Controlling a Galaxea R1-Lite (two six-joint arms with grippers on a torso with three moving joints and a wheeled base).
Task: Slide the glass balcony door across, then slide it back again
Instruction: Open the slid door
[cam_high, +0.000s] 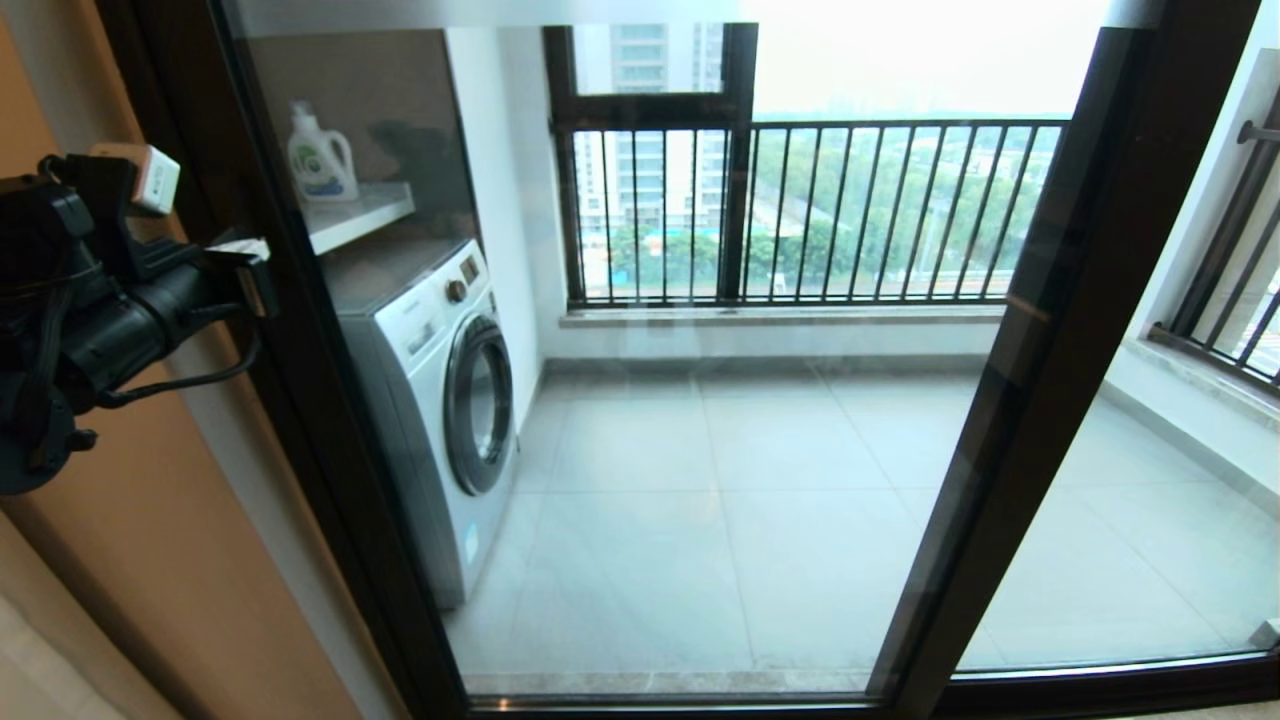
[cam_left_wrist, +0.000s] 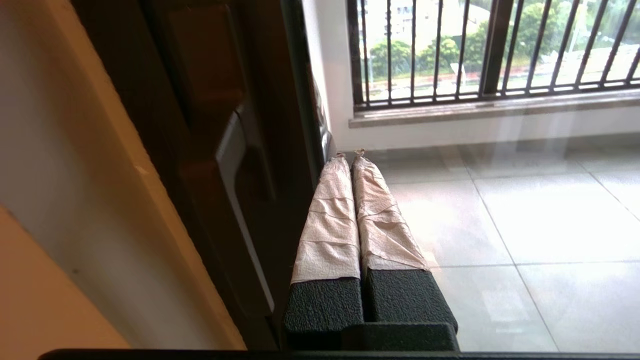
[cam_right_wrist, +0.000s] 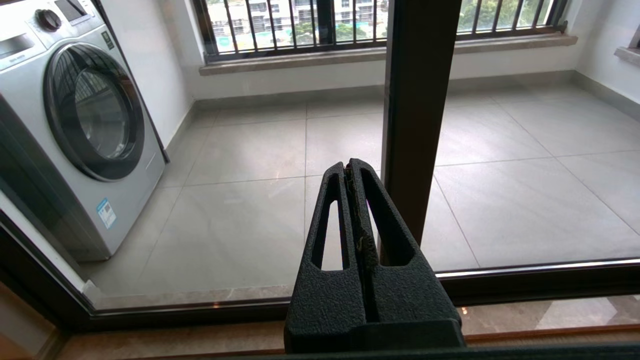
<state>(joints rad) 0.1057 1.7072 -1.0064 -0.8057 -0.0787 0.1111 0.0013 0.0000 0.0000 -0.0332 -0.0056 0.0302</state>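
The glass balcony door (cam_high: 700, 450) fills the head view, its dark left upright (cam_high: 300, 400) close to the beige wall. My left gripper (cam_high: 258, 275) is up against that upright. In the left wrist view its paper-wrapped fingers (cam_left_wrist: 327, 220) are pressed together with nothing between them, and the left gripper (cam_left_wrist: 350, 156) lies along the glass side of the upright, next to the short dark bar handle (cam_left_wrist: 232, 165). My right gripper (cam_right_wrist: 348, 167) is shut and empty. It hangs low in front of the glass, beside another dark upright (cam_right_wrist: 417, 125). It does not show in the head view.
Behind the glass stand a washing machine (cam_high: 440, 400), a shelf with a detergent bottle (cam_high: 322, 160) and a window with black railing bars (cam_high: 820, 210). A second dark upright (cam_high: 1040, 350) and another glass panel (cam_high: 1150, 520) are on the right. The floor track (cam_high: 700, 700) runs below.
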